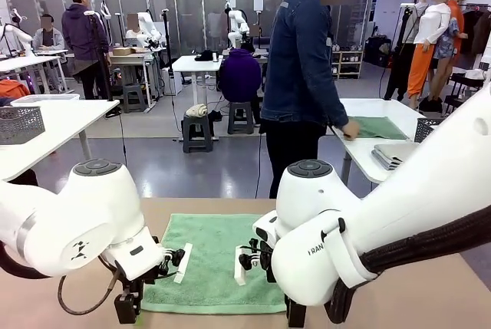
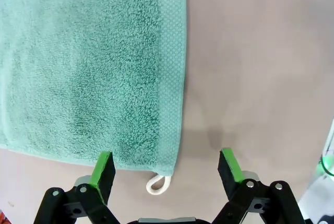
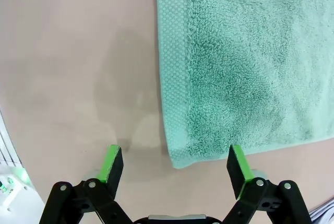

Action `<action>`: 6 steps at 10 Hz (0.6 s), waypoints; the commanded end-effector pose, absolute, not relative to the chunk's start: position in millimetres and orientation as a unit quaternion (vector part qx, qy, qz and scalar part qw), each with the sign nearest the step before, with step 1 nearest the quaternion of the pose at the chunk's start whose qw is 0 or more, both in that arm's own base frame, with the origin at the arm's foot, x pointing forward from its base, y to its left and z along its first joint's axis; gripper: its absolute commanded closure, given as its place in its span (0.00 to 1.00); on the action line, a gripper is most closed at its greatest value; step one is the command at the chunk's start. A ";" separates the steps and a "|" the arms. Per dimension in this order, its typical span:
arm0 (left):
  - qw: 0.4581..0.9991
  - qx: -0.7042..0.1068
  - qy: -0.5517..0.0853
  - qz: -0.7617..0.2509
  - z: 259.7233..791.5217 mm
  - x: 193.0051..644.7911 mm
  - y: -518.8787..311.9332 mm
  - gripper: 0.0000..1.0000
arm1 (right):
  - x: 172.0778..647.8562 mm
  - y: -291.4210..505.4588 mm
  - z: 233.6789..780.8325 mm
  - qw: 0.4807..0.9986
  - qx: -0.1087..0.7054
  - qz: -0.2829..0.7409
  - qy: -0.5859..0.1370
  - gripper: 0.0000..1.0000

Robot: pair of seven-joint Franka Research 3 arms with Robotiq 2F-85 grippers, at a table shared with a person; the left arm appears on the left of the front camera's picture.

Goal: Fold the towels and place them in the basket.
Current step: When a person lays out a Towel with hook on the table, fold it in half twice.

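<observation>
Two grippers are hanging low over the near edge of the table [image 1: 46, 298], both pointing down at it. The left gripper [image 2: 167, 164] is standing wide open and gripping nothing, its green pads [image 2: 104, 165] straddling one near corner of the mint green towel [image 2: 88, 67]. A small white loop [image 2: 158, 184] is sticking out from that corner onto the bare tabletop. The right gripper [image 3: 175, 158] is likewise spread wide and holding nothing, and it is hovering over the towel's other near corner. The towel is lying flat and unfolded on the table between the two arms, whose bulky white joints are blocking its near corners in the front view.

Beyond the table, a person [image 1: 303, 76] in a dark denim jacket is standing side-on and resting a hand [image 1: 351, 129] on a second green towel [image 1: 380, 127] spread over a white side table. A stack of grey towels [image 1: 395, 152] is sitting nearer on that table. A dark basket [image 1: 424, 128] is showing just behind it, partly hidden by the right arm.
</observation>
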State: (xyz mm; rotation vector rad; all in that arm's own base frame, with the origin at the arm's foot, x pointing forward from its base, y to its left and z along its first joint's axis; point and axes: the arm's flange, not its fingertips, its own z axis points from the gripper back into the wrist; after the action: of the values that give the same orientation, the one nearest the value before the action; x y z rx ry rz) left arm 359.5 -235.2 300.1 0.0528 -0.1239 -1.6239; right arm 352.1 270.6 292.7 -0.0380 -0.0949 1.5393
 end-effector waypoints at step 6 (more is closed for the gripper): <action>0.677 0.003 -0.061 -0.734 294.3 363.0 -228.2 0.00 | 359.3 270.1 282.8 0.710 0.006 0.703 -0.036 0.19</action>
State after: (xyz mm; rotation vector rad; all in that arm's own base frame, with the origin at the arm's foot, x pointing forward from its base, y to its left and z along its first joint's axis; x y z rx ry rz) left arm 360.1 -233.7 297.6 0.0238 -0.1249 -1.6344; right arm 354.6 270.4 283.1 -0.0217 -0.0868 1.5361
